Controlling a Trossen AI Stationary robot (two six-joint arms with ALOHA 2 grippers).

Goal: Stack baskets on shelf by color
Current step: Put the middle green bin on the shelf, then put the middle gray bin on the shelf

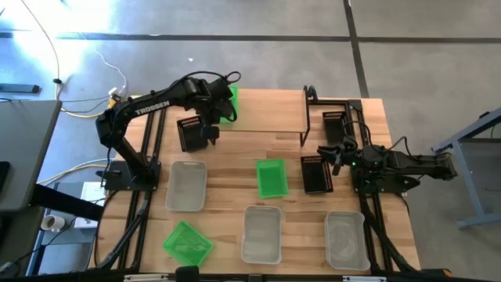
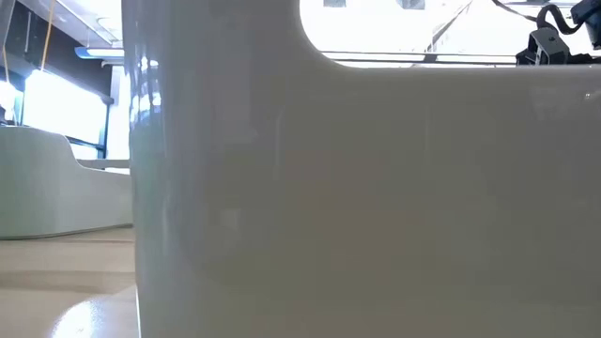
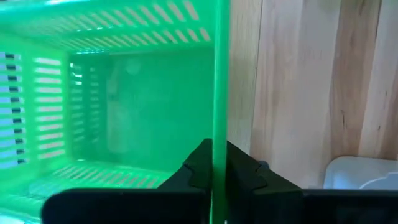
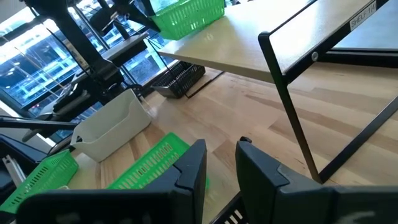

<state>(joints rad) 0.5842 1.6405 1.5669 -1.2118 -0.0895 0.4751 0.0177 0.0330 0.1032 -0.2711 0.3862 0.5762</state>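
Nearest the table's front edge lie one green basket (image 1: 187, 244) and two whitish baskets (image 1: 261, 233), (image 1: 346, 240). Farther back sit a third whitish one (image 1: 186, 186), a second green one (image 1: 272, 177) and three black baskets (image 1: 317, 174), (image 1: 193, 133), (image 1: 333, 125), none of them stacked. On the shelf (image 1: 270, 110) at the far side, the left gripper (image 3: 211, 171) pinches the wall of a third green basket (image 3: 112, 106). I judge the sorting barely begun. The right gripper (image 4: 221, 163) hovers narrowly open and empty by the shelf's right legs.

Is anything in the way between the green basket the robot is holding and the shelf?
Nothing visible is. The left gripper pinches the green basket's wall, and the basket already sits over the shelf's left end.
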